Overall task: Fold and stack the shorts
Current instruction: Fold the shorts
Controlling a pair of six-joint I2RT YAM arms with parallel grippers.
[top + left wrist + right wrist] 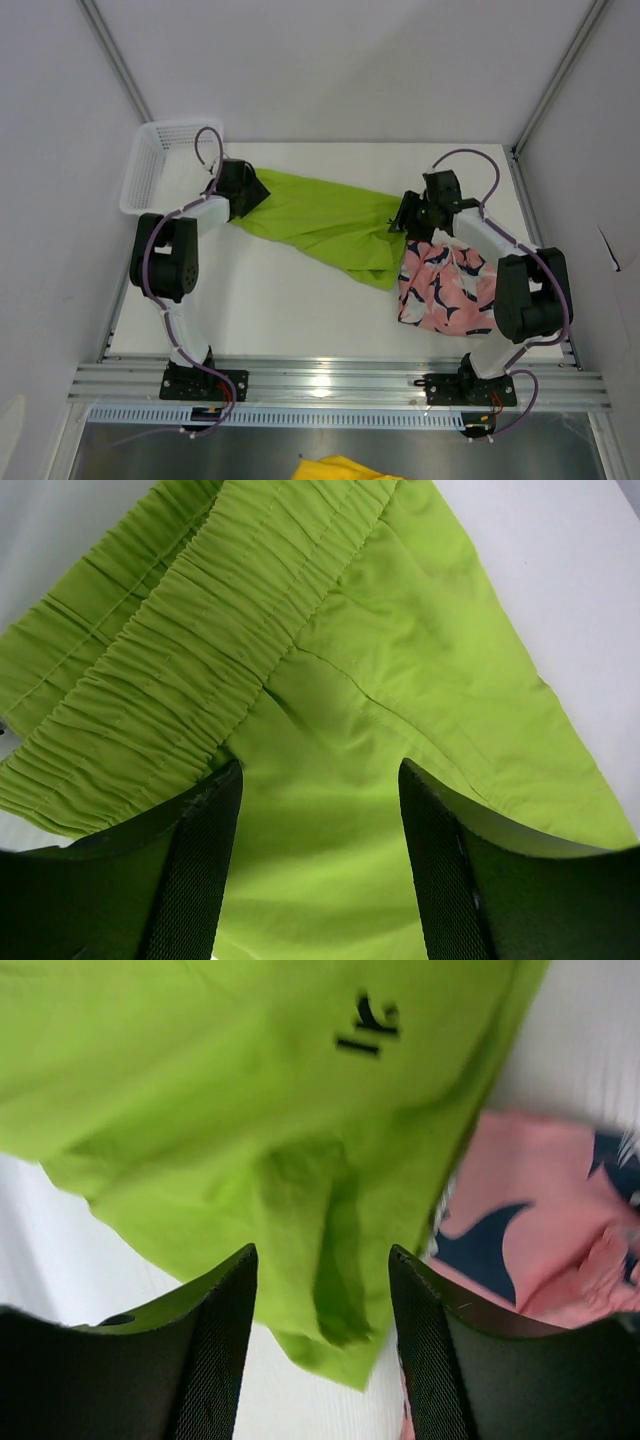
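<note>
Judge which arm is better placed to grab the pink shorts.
Right, probably: the pink shorts lie beside the right gripper; the left gripper sits at the green shorts' waistband, on the opposite side.

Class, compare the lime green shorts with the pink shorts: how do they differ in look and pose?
The green shorts are plain lime; the pink shorts carry a navy-and-white print. The green shorts lie stretched across the table; the pink shorts sit bunched at its right side. Both are unfolded fabric.

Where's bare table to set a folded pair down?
Free: the near-centre table between the lime shorts and front rail; the far strip from the basket rightward. Crowded: right side, pink shorts under the right arm.
</note>
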